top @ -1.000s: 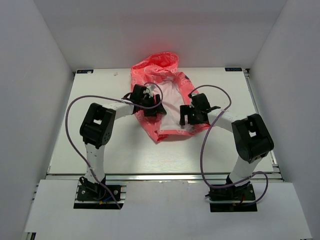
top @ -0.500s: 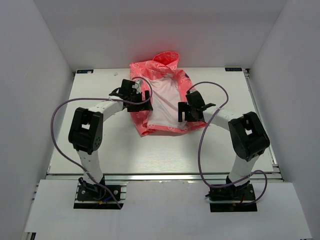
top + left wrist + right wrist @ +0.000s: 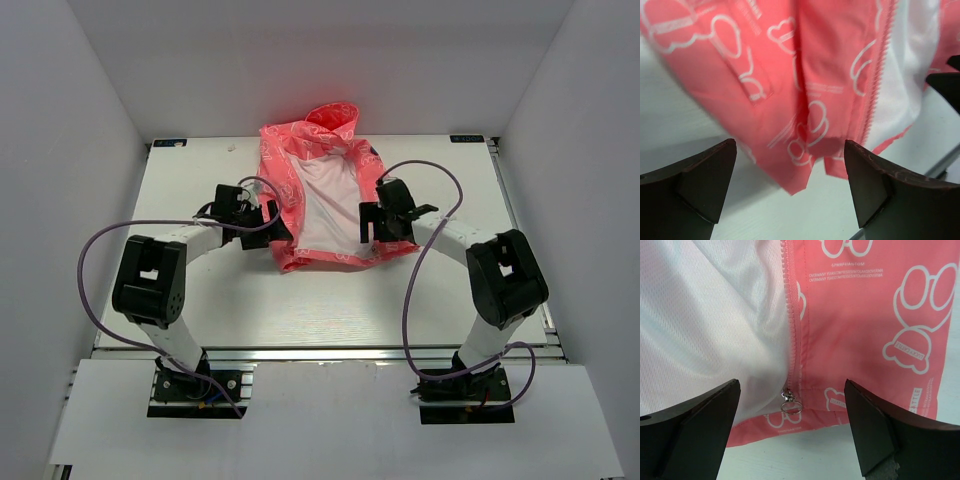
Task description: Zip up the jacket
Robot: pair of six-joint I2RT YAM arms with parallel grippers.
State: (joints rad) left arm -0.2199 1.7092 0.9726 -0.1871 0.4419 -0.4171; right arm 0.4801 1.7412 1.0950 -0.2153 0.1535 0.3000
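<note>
The jacket (image 3: 322,200) is lying unzipped, front up, at the middle of the worktop's (image 3: 200,290) far edge, its hem pointing toward the near edge. Its thin coral-pink fabric is showing a white print of outlines and small lettering. The two front panels are spreading apart, exposing the white mesh lining (image 3: 705,315). The hood (image 3: 328,122) is bunching up at the far edge. The zipper teeth (image 3: 791,325) are running down the right-hand panel's inner edge, with the metal pull ring (image 3: 790,407) sitting at the bottom, just above the hem.

Left pincer (image 3: 790,187) farther left — jacket (image 3: 325,125) wider, flatter than before
</note>
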